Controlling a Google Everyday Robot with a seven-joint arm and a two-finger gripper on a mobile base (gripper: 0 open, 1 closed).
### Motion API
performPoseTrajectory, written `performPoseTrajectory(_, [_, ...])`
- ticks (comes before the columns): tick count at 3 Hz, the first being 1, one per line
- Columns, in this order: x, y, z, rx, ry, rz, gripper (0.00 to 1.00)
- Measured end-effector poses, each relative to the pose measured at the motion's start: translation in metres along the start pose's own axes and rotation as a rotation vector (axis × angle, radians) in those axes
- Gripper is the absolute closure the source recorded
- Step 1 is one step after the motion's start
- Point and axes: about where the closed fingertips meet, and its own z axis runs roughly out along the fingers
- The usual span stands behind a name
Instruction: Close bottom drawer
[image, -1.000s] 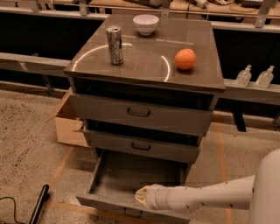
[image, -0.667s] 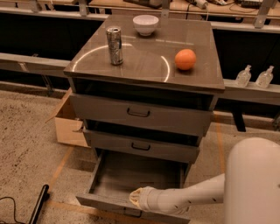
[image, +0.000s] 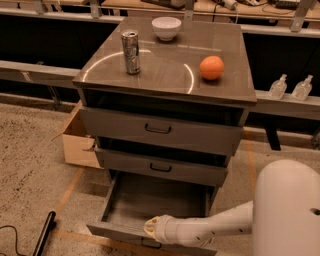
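Note:
The grey cabinet (image: 165, 65) has three drawers. The bottom drawer (image: 150, 200) is pulled far out and its shallow grey box looks empty. Its low front panel (image: 115, 234) runs along the bottom of the view, with the small dark handle (image: 150, 245) just showing. My white arm comes in from the lower right, and my gripper (image: 150, 227) sits at the middle of the front panel's top edge, just above the handle. The middle drawer (image: 161, 167) and the top drawer (image: 159, 129) each stand slightly out.
On the cabinet top stand a metal can (image: 131, 52), a white bowl (image: 166, 27) and an orange (image: 211, 67). A cardboard box (image: 77, 142) lies on the floor left of the cabinet. A black cable end (image: 42, 235) lies at the lower left. Two clear bottles (image: 290, 87) stand on a ledge at right.
My arm has reached further left along the bottom drawer's front panel, and my arm's white body now fills more of the lower right. The drawer stays open.

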Motion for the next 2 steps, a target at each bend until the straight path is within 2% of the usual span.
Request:
performPoseTrajectory(1, [0.001, 0.013, 0.028, -0.011, -0.037, 0.014, 1.0])
performPoseTrajectory(2, [0.002, 0.029, 0.052, -0.043, -0.066, 0.023, 1.0])
